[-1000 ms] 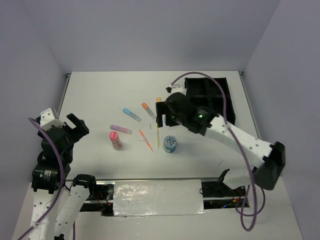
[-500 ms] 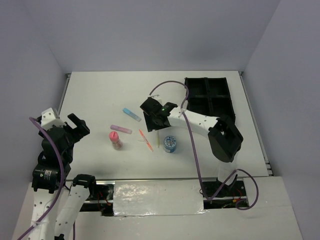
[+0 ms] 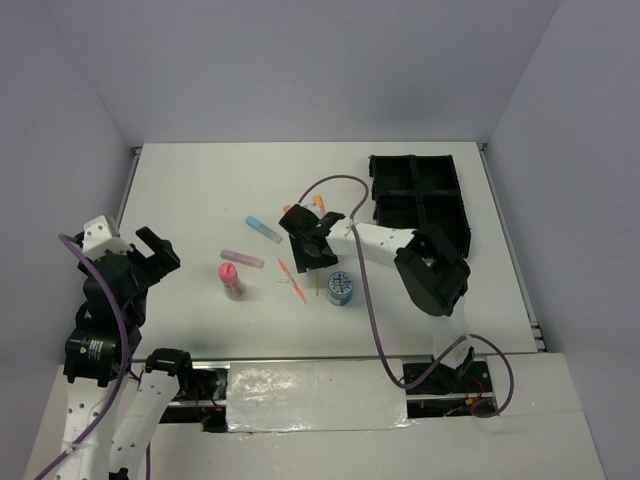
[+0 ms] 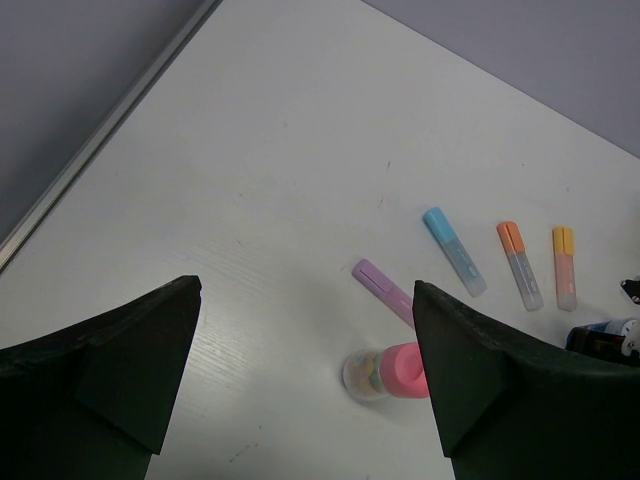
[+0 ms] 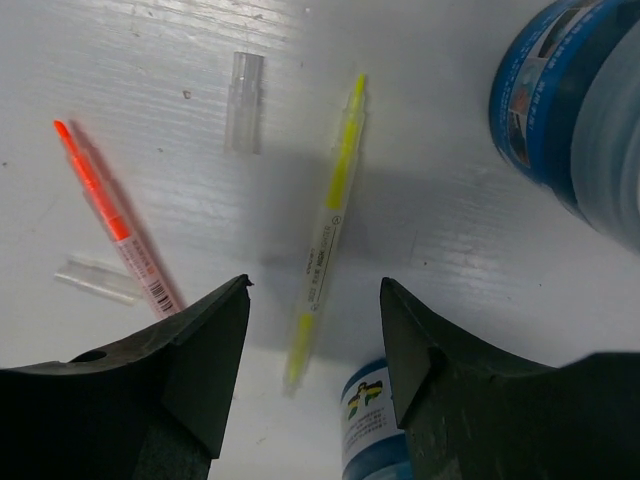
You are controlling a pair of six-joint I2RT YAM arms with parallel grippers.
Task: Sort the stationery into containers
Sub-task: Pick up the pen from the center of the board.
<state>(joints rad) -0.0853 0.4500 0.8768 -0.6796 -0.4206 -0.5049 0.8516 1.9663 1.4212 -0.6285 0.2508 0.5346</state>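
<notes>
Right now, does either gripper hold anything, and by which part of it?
Nothing is held. The left gripper is open and empty. The right gripper is open, its jaws on either side of the yellow pen, not touching it.

A: Right wrist view, incomplete items?
B: Blue tub [image 5: 570, 110], 2 o'clock: blurred, cropped. Second tub [image 5: 375, 420], 6 o'clock: cropped, partly behind jaw.
A: Left wrist view?
B: Pink bottle [image 4: 400, 370], 5 o'clock: cap partly behind jaw.
</notes>
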